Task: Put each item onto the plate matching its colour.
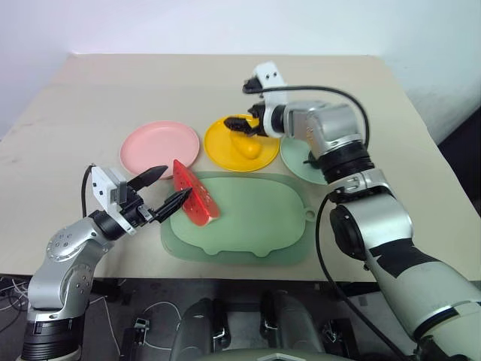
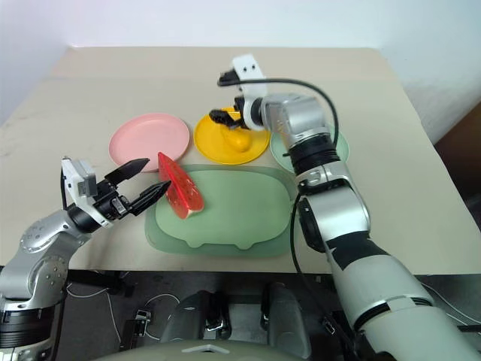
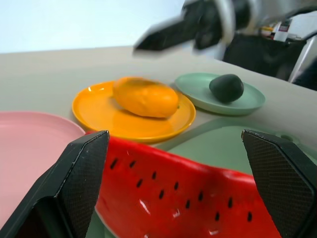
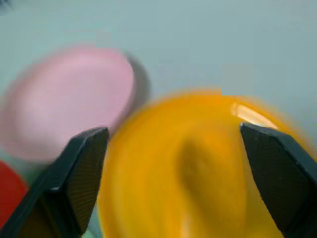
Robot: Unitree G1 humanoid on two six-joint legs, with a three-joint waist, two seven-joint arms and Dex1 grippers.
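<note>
- Broadly, a beige table [image 1: 90, 105] carries everything, and the biggest thing on it is a pale green board [image 1: 255, 222] at its near edge.
- Behind the board stand 3 plates in a row: pink plate [image 1: 154, 147], yellow plate [image 1: 225, 154] and mint plate [image 3: 198, 96].
- Next, the watermelon wedge [image 1: 197, 194] stands on its edge on the board's left end, not on any plate.
- Then the mango [image 3: 145, 96] lies on the yellow plate.
- Smaller, the avocado [image 3: 226, 88] sits on the mint plate.
- Lastly, the left gripper [image 1: 169, 188] has fingers spread wide either side of the wedge; the right gripper [image 1: 242, 125] hangs over the mango, fingers apart, holding nothing.
</note>
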